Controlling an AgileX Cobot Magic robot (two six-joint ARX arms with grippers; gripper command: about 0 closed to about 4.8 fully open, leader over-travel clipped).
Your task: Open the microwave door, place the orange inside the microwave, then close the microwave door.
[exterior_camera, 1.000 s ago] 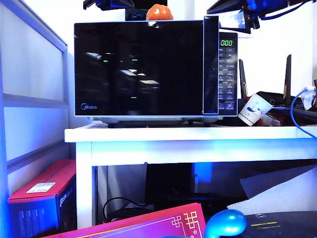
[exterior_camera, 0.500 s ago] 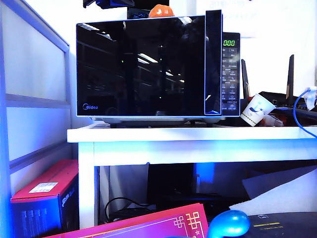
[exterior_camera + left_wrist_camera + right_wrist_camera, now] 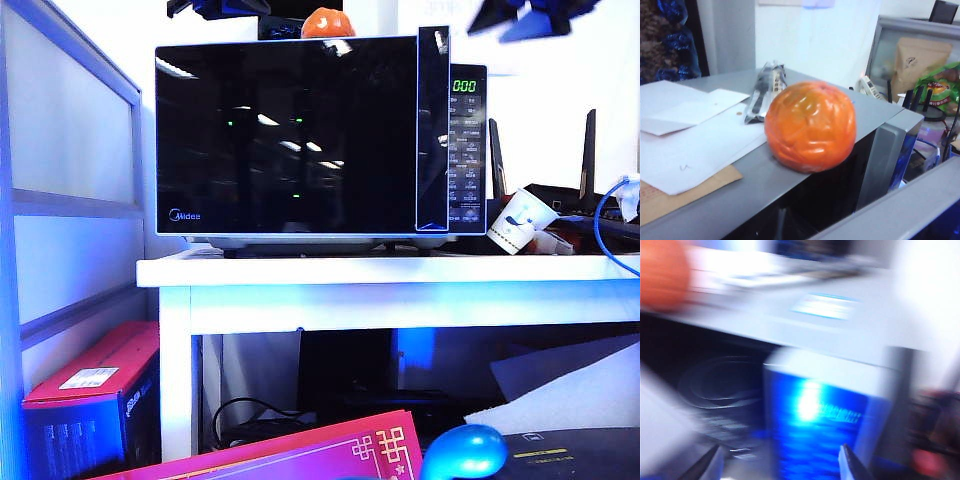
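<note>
Round bright orange (image 3: 810, 126) sits atop the boxy black-and-silver microwave (image 3: 320, 140), ahead of the unseen left gripper; grip unknowable. Right gripper (image 3: 780, 465), blurred, cropped, fingertips parted, hangs above the glossy black door's (image 3: 290, 135) handle side.

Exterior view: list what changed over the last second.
The right hand left the top right corner, then returned, blurred. The microwave door swung a little: its reflections shifted, and the right wrist view shows it ajar. The orange on the microwave, the left hand and the paper cup stayed put.
</note>
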